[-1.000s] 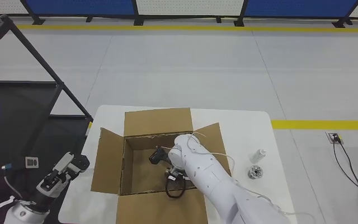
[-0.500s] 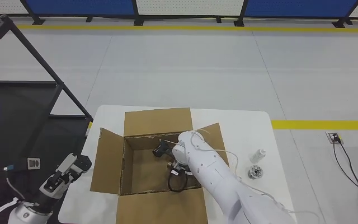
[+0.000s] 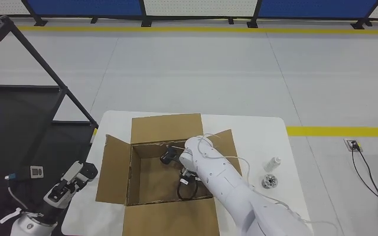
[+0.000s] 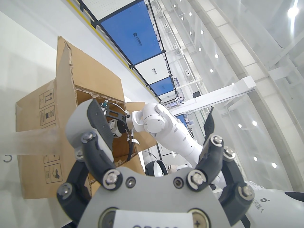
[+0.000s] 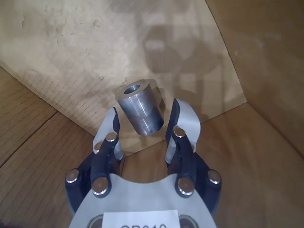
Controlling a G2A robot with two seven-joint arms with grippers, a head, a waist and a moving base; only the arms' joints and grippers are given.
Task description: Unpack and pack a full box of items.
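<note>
Obs: right claw (image 5: 145, 115) is down inside the box (image 5: 71, 36), set about a grey metal cylinder (image 5: 139, 103). It only brackets the cylinder and does not pinch it. The cylinder is short and straight-sided, with a hole in the end facing away from the wrist. It sits tilted, close to an inner corner of the box. From above, the right arm (image 3: 218, 183) comes in over the box's front right, and its wrist is in the rear half of the box. The left claw (image 4: 152, 117) is spread wide with nothing between its pads. It hangs off the table's (image 3: 260, 133) left edge near the front left corner and looks toward the box's outer left wall. The box is brown cardboard with all four flaps folded out, mid-table and nearer the left edge. Between its right flap and the table's right edge are a small white bottle (image 3: 271, 163) and, just in front of it, a round metal part (image 3: 270, 181). The two lie near each other, not touching.
</note>
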